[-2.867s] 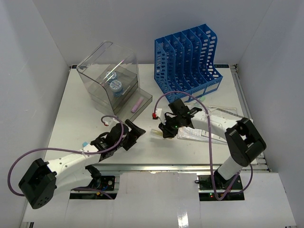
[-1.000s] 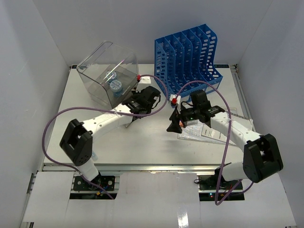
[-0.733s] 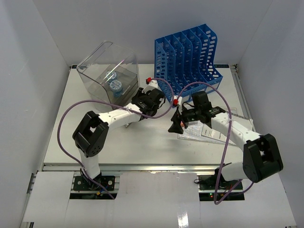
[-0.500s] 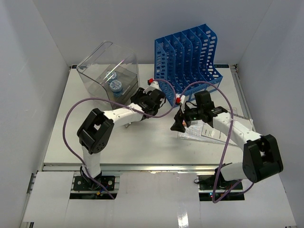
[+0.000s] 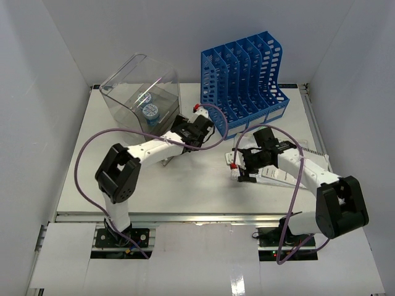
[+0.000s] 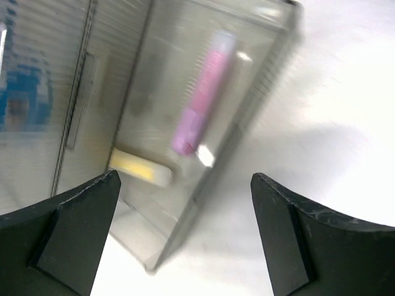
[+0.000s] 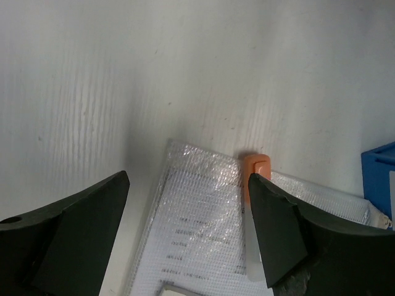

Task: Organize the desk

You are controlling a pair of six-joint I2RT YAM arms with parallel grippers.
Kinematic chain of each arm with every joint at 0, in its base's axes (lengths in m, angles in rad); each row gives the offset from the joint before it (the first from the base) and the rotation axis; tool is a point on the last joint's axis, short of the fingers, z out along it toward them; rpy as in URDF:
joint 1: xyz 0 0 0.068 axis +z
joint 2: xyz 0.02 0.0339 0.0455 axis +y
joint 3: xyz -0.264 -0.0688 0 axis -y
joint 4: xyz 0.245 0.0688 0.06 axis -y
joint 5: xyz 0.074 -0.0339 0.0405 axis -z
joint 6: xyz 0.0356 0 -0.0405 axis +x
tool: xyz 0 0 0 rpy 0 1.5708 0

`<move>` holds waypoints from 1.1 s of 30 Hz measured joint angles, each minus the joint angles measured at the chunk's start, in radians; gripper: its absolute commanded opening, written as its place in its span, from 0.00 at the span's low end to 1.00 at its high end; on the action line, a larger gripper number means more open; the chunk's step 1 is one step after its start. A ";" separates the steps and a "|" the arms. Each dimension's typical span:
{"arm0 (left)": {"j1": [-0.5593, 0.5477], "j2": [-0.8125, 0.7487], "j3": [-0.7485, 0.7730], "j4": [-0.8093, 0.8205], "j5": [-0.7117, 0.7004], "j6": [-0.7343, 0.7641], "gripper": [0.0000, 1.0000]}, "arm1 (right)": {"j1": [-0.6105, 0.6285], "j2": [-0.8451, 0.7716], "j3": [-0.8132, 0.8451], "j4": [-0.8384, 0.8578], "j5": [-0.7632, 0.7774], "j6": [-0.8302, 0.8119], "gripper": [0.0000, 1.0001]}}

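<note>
Inside drawer (image 6: pixel 237 151), wrist-view only, pink marker (image 6: pixel 200 102), left fingers (image 6: pixel 68 228), right fingers (image 7: pixel 68 231) wide, empty

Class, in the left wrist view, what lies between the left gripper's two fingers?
In the left wrist view, the open left gripper frames the clear drawer, holding a pink pen and a yellow block, with bare desk alongside.

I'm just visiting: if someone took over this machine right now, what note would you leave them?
Left claw: open, empty, at the clear drawer box.
Right claw: open, empty, above the mesh pouch.
Done: pink pen and a yellow item lie in the box's drawer.
To do: the pouch lies on the desk near the blue rack; likely file it there.
</note>
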 measured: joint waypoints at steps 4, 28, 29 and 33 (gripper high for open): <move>-0.009 -0.248 -0.097 -0.013 0.213 -0.045 0.98 | 0.001 0.084 0.026 -0.091 0.079 -0.194 0.79; -0.017 -1.494 -0.748 0.018 0.591 -0.206 0.98 | 0.001 0.450 0.318 -0.109 0.224 -0.124 0.39; -0.017 -1.497 -0.748 0.017 0.591 -0.208 0.98 | 0.001 0.453 0.321 -0.104 0.228 -0.111 0.32; -0.017 -1.510 -0.749 0.014 0.585 -0.214 0.98 | 0.001 0.460 0.328 -0.098 0.239 -0.070 0.11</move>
